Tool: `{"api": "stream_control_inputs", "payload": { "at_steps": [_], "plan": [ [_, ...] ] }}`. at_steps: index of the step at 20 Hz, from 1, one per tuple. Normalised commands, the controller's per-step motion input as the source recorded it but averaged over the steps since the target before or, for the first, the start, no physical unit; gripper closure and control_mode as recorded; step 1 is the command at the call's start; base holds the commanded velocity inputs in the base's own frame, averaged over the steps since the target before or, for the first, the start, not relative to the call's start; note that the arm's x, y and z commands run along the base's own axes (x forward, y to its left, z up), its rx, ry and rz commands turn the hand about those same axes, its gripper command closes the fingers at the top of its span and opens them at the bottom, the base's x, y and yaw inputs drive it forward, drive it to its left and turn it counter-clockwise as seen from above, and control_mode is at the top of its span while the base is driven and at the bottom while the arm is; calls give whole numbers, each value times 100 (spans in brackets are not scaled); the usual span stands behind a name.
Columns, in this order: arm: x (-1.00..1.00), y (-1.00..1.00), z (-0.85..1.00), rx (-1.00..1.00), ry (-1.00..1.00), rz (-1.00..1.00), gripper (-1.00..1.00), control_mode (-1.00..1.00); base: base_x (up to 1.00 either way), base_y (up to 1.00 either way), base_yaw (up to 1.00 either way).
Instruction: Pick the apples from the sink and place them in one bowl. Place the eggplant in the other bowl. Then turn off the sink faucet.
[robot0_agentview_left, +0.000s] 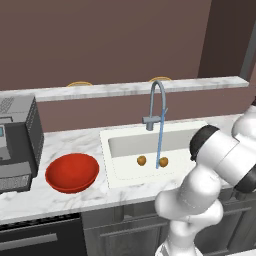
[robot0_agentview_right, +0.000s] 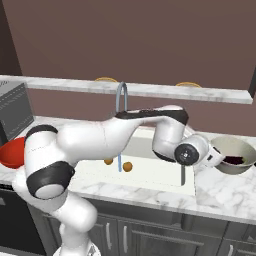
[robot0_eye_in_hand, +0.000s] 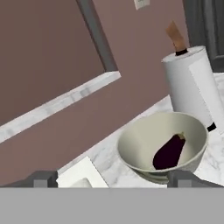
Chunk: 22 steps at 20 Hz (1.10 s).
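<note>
Dark eggplant (robot0_eye_in_hand: 169, 152) lying in grey bowl (robot0_eye_in_hand: 138, 151), two apples (robot0_agentview_left: 142, 160) in sink (robot0_agentview_left: 120, 145) — faucet (robot0_agentview_left: 157, 103) running, red bowl (robot0_agentview_left: 72, 172) empty

The counter (robot0_agentview_left: 65, 192) was veined white marble, the tap (robot0_agentview_left: 156, 102) dull grey metal, the red bowl (robot0_agentview_left: 72, 172) smooth and glossy, the paper roll (robot0_eye_in_hand: 190, 83) matt white.

eggplant (robot0_eye_in_hand: 169, 152) in bowl (robot0_eye_in_hand: 140, 144) (right of sink (robot0_agentview_right: 150, 175)), apples (robot0_agentview_left: 142, 160) in sink

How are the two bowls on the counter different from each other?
The red bowl is bright red and shallow; the grey bowl is pale inside and deeper. The red bowl is empty; the grey bowl holds the eggplant. They sit on opposite sides of the sink. Both are round and upright.
</note>
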Motion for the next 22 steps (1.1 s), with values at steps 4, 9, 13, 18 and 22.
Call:
{"api": "stream_control_inputs", "payload": {
  "at_steps": [4,9,13,18,22],
  "plan": [
    [-20,93,28,-17,0,16,-100,-100,0,0,0],
    [-6,87,26,-13,5,18,-100,-100,0,0,0],
    [0,72,27,-8,16,17,-100,-100,0,0,0],
    [0,53,41,-3,27,12,-100,-100,0,0,0],
    [0,34,48,0,36,3,-100,-100,0,0,0]
  ]
}}
